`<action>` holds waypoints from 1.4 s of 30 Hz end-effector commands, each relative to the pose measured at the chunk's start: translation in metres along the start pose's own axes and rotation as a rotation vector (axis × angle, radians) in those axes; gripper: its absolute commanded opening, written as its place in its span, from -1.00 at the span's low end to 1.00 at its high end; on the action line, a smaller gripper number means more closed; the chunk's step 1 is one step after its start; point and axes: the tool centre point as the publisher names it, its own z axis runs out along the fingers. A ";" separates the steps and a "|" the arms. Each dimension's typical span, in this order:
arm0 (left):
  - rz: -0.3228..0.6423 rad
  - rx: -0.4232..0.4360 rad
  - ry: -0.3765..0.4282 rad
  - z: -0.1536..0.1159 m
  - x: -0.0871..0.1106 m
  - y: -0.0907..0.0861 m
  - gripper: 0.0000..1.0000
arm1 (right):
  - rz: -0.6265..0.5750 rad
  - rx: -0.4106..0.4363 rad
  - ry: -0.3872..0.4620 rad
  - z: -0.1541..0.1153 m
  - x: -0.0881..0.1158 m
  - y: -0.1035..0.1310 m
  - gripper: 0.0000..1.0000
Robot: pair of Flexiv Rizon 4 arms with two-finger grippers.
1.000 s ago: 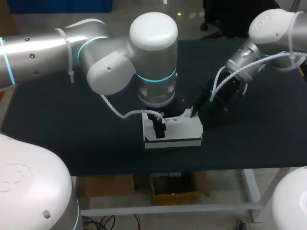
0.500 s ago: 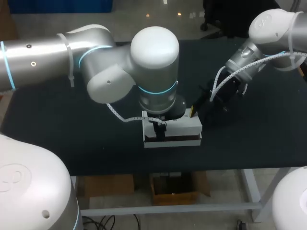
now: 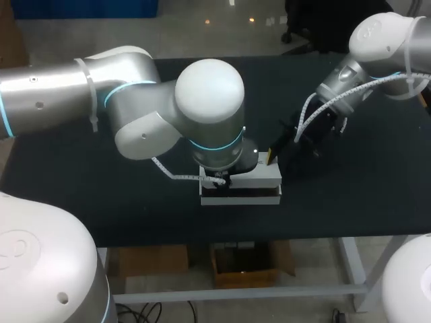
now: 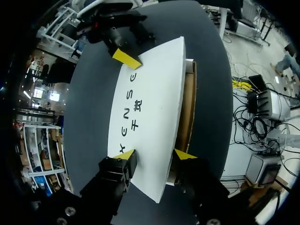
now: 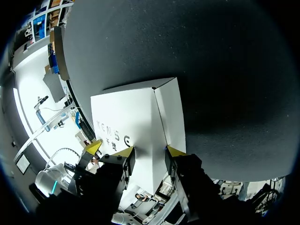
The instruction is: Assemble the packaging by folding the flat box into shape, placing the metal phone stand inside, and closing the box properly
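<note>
Left wrist view: the left gripper (image 4: 154,154) stands part open astride the free long edge of the white lid (image 4: 150,98). One tip is on the printed top, the other over the brown inside of the box (image 4: 188,108), and it clasps nothing. At the lid's far end lies a yellow tip of the right gripper (image 5: 150,151), narrowly parted astride the box's corner edge. In the head view the left arm (image 3: 202,114) hides the back left part of the box, near the front of the dark table (image 3: 81,188).
</note>
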 end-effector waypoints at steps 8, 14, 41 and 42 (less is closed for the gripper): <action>0.005 0.025 -0.051 0.001 0.006 0.002 -0.04 | -0.001 0.005 0.000 -0.001 0.000 0.001 -0.21; 0.007 0.028 -0.070 0.002 0.008 0.001 -0.09 | -0.001 0.005 0.000 -0.001 0.000 0.001 -0.21; 0.018 0.031 -0.134 0.006 0.017 -0.008 -0.18 | -0.001 0.005 0.000 -0.001 0.000 0.001 -0.21; 0.017 0.030 -0.136 0.006 0.018 -0.008 -0.18 | -0.001 0.005 0.000 -0.001 0.000 0.001 -0.21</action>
